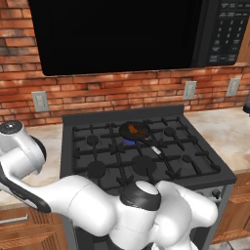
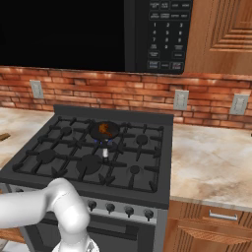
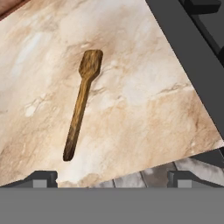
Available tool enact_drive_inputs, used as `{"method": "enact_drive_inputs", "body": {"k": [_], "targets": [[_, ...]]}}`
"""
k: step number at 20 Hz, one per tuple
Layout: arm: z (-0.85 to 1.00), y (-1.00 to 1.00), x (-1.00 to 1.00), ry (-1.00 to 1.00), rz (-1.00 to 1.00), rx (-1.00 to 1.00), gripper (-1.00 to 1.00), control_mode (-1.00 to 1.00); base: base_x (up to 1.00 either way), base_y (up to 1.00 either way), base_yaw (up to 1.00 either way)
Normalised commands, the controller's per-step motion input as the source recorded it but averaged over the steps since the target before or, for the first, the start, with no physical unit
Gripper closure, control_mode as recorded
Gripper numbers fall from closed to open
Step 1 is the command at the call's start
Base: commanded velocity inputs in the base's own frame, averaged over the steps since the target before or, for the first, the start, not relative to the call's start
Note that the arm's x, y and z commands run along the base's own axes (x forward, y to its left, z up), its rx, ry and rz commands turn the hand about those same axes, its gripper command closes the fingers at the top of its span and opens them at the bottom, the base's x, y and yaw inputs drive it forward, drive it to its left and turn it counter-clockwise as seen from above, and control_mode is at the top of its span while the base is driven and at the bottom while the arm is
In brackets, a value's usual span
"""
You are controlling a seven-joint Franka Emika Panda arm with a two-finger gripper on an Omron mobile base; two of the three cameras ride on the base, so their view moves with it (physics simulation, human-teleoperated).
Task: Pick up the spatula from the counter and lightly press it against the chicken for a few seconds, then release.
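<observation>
A wooden spatula (image 3: 82,103) lies flat on the marble counter (image 3: 144,113), blade toward the top of the hand view and handle running down to the lower left. My gripper (image 3: 111,179) hovers above it, open wide, with nothing between its fingertips (image 3: 43,177); the spatula's handle end sits just above the left one. On the stove, a small dark pan (image 1: 135,131) holds the orange-brown chicken (image 1: 136,129) over a lit blue burner, its handle pointing toward the front. The chicken (image 2: 104,129) also shows in the right base view.
The black stove's edge (image 3: 192,65) borders the counter on the right of the hand view. Raised grates (image 1: 146,156) cover the stove top. A microwave (image 2: 165,34) hangs above it, against a brick wall with outlets. Counter (image 2: 211,157) extends right of the stove.
</observation>
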Motion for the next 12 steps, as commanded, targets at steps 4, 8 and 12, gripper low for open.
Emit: {"method": "enact_drive_inputs", "body": {"k": [4, 8, 12], "targets": [[-0.15, 0.12, 0.05, 0.02, -0.03, 0.0, -1.0, -1.0, 0.0, 0.0, 0.0], [-0.05, 0.05, 0.04, 0.06, -0.02, 0.0, -1.0, -1.0, 0.0, 0.0, 0.0], [-0.06, 0.07, 0.06, 0.07, -0.02, 0.0, -1.0, -1.0, 0.0, 0.0, 0.0]]}}
